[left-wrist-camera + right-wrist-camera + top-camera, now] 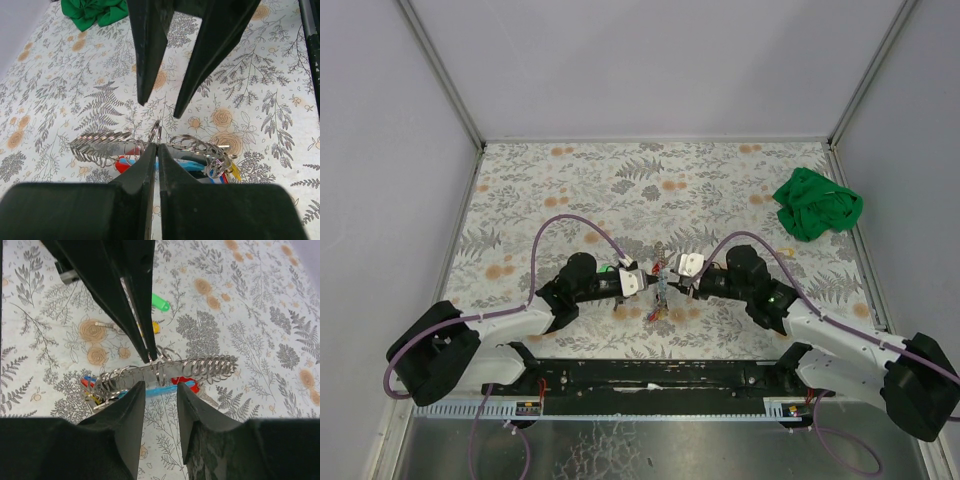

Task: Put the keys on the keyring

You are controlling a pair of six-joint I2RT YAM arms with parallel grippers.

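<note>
Keys unthreaded, both lay loose on table; my left claw pinched keyring, right claw half-open, empty; threading left.

Crumpled green cloth near the far right corner, floral-patterned bench, plain grey walls around

Top view: key bunch too small to sort keys from rings. Left wrist: left gripper covers the bunch's near half; red, blue and yellow caps only peek out beside its fingers. Ring at its tips: pinched or just touching, unclear. Right wrist: yellow key mostly behind the left gripper's finger, green key partly hidden too. Green cloth, far past the fingertips, is cut by the top edge.
</note>
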